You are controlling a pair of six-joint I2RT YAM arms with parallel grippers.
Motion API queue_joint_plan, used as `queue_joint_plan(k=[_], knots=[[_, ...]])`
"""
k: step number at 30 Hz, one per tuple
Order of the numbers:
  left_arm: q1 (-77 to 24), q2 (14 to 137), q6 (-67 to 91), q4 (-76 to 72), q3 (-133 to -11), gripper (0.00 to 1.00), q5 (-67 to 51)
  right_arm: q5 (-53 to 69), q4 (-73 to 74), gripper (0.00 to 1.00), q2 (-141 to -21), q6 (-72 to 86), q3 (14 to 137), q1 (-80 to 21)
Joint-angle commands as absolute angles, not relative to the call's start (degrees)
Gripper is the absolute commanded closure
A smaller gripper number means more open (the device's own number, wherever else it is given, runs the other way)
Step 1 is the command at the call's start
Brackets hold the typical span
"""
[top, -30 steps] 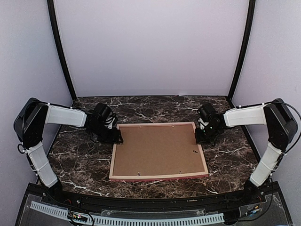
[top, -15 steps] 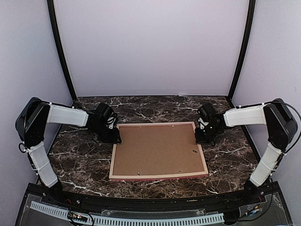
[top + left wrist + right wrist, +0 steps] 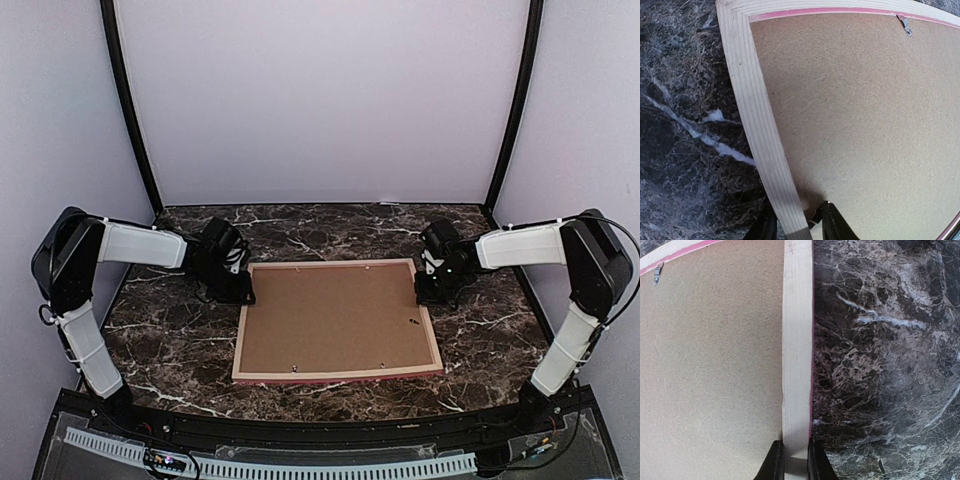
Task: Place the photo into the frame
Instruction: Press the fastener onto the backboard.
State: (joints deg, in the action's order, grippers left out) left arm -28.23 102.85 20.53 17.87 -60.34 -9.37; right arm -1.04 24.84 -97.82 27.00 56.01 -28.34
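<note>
The frame (image 3: 338, 374) lies face down on the tabletop (image 3: 160, 340) with its brown backing board (image 3: 335, 320) uppermost; the photo is not visible; both arms reach inward to the side rails' far ends; the right gripper (image 3: 795, 457) clamps the right rail; the left gripper (image 3: 797, 220) has just narrowed astride the left rail, though I cannot tell if it is gripping yet.

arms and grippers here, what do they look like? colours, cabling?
Both alike: left arm and right arm have white link shells with black joint housings. Thin black cables loop beside the shoulder joints. The left gripper and right gripper are black with plain tapered fingers. No markings visible.
</note>
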Motion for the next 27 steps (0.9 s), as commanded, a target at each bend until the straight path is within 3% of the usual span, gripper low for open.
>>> queue_joint_plan(k=[1, 11, 20, 27], knots=[[-28.8, 103.2, 18.9, 19.1, -58.8, 0.74, -9.8, 1.7, 23.8, 0.9, -101.7, 27.5, 53.9, -28.2], [-28.8, 103.2, 18.1, 19.1, -58.5, 0.73, -11.1, 1.7, 23.7, 0.9, -101.9, 27.5, 53.9, -28.2], [-28.8, 101.3, 18.3, 19.4, -59.2, 0.42, -12.3, 1.3, 24.0, 0.9, -101.9, 27.6, 53.9, -28.2], [-28.8, 97.1, 18.7, 19.4, -57.4, 0.29, -12.0, 1.9, 23.8, 0.9, -102.1, 28.4, 54.3, -28.2]])
